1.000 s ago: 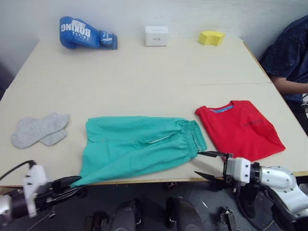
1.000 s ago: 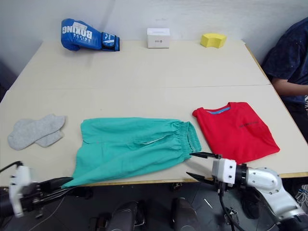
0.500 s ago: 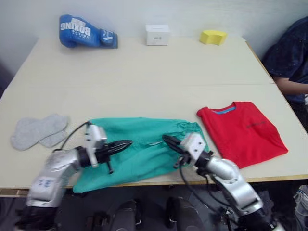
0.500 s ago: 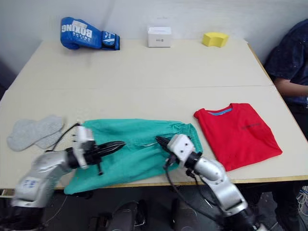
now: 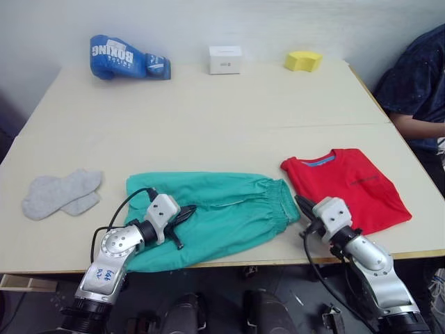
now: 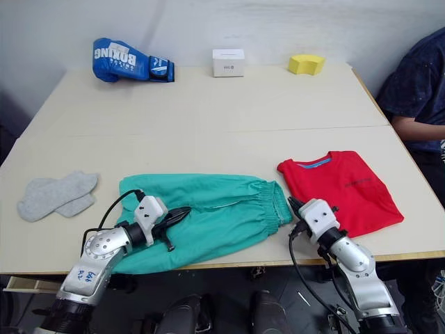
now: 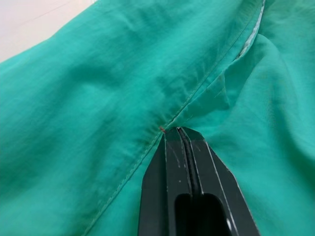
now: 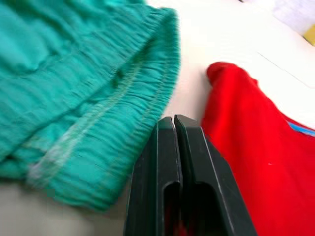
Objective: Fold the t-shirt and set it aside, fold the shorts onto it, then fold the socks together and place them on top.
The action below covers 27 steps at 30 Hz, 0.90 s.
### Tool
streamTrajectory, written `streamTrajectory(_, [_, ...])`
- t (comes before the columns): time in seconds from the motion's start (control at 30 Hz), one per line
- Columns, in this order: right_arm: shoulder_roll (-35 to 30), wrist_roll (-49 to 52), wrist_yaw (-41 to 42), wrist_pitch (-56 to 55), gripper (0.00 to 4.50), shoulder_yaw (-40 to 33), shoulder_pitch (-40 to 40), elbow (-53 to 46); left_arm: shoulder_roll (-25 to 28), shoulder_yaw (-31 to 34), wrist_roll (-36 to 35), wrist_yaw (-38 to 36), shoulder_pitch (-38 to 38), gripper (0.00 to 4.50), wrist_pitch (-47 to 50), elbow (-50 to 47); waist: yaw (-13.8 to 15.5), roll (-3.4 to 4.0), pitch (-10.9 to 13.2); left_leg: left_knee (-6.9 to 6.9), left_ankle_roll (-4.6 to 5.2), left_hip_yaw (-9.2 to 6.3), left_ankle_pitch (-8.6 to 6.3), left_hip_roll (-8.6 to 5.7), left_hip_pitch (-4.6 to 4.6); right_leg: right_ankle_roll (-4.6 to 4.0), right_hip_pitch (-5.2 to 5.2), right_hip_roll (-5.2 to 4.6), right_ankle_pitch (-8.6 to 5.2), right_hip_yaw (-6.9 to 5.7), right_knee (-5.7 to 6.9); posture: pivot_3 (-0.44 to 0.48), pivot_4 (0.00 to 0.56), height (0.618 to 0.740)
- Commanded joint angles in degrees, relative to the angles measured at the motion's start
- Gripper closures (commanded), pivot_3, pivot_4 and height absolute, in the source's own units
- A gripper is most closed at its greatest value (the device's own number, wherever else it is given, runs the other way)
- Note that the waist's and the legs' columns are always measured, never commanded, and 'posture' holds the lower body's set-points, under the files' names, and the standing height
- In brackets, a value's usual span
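The teal-green shorts [image 5: 222,212] lie flat near the table's front edge, with the gathered waistband [image 8: 123,83] toward the right. My left gripper [image 5: 189,209] is shut, and its tips rest on a seam of the shorts [image 7: 98,98] left of their middle, with no cloth seen between the fingers. The red t-shirt [image 5: 348,188] lies folded to the right of the shorts. My right gripper [image 6: 292,202] is shut and points into the bare gap between the waistband and the t-shirt [image 8: 256,147]. The light grey socks [image 5: 61,193] lie overlapped at the far left.
A blue boxing glove [image 5: 128,57], a white box [image 5: 224,60] and a yellow sponge [image 5: 303,60] stand along the table's far edge. A person in dark blue [image 5: 417,90] sits at the right side. The table's front edge [image 5: 243,263] runs just under both arms.
Both arms moved in from the front edge over the table, and both grippers shut. The right gripper then slid from the shorts' middle to the gap by the waistband.
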Motion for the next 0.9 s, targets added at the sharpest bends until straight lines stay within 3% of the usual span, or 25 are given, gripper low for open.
streamTrajectory(0.03, [1.4, 9.5, 2.1, 7.3, 4.44, -0.7, -5.0, -12.2, -0.1, 2.9, -8.8, -4.6, -2.6, 4.5, 2.1, -5.9, -0.1, 0.0, 0.0, 0.11, -0.33, 0.0, 0.16, 0.08, -0.05, -0.05, -0.08, 0.07, -0.07, 0.02, 0.15, 0.0, 0.15, 0.74])
streamTrajectory(0.2, [4.6, 8.9, 1.8, 18.0, 4.44, 7.7, -11.4, -16.5, 1.2, 1.9, -10.1, -5.9, -9.6, 4.5, 8.0, -7.1, 0.3, -0.11, 0.0, 0.24, -0.27, -0.15, 0.09, 0.39, 0.0, -0.08, 0.02, 0.42, -0.08, -0.08, 0.23, 0.0, 0.15, 0.74])
streamTrajectory(0.33, [8.8, 0.2, -0.4, 18.4, 4.44, 15.0, -13.9, -9.9, 1.5, -2.1, -3.1, -5.3, -14.0, 4.5, 6.3, -0.9, 0.2, -0.11, 0.0, 0.22, -0.28, -0.13, 0.09, 0.4, -0.03, -0.16, 0.01, 0.45, -0.09, -0.11, 0.2, 0.0, 0.15, 0.74])
streamTrajectory(0.43, [13.0, -3.3, -2.8, 14.5, 4.44, 16.0, -14.5, -2.9, 0.5, -4.1, -0.3, -5.2, -15.3, 4.5, 5.1, 3.1, 0.1, -0.13, 0.0, 0.24, -0.4, 0.03, 0.21, 0.35, -0.09, -0.16, -0.08, 0.45, -0.09, -0.03, 0.18, 0.0, 0.15, 0.74])
streamTrajectory(0.67, [11.1, -5.0, -4.2, 6.2, 4.44, 7.5, -9.5, 5.4, -0.8, -5.7, 4.0, -3.1, -15.4, 4.5, 5.5, 9.0, 0.3, -0.18, 0.0, 0.25, -0.42, 0.14, 0.18, 0.35, -0.14, -0.15, -0.22, 0.46, -0.09, 0.07, 0.21, 0.0, 0.15, 0.74])
streamTrajectory(0.77, [9.7, 3.4, 1.3, 5.0, 4.44, 2.5, -5.4, -0.8, -1.1, -5.2, 4.0, -3.3, -14.3, 4.5, 4.7, 9.2, 0.6, -0.2, 0.0, 0.26, -0.45, 0.11, 0.11, 0.34, -0.12, -0.13, -0.16, 0.43, -0.08, 0.07, 0.17, 0.0, 0.15, 0.74])
streamTrajectory(0.9, [7.9, 16.4, 3.2, 14.4, 4.28, -3.5, 0.6, -14.3, -1.2, -4.6, 2.9, -4.9, -12.9, 4.5, 2.4, 8.6, 0.1, -0.19, 0.0, 0.18, -0.25, 0.08, -0.03, 0.44, -0.1, -0.16, -0.19, 0.44, -0.1, 0.09, 0.19, 0.0, 0.15, 0.74])
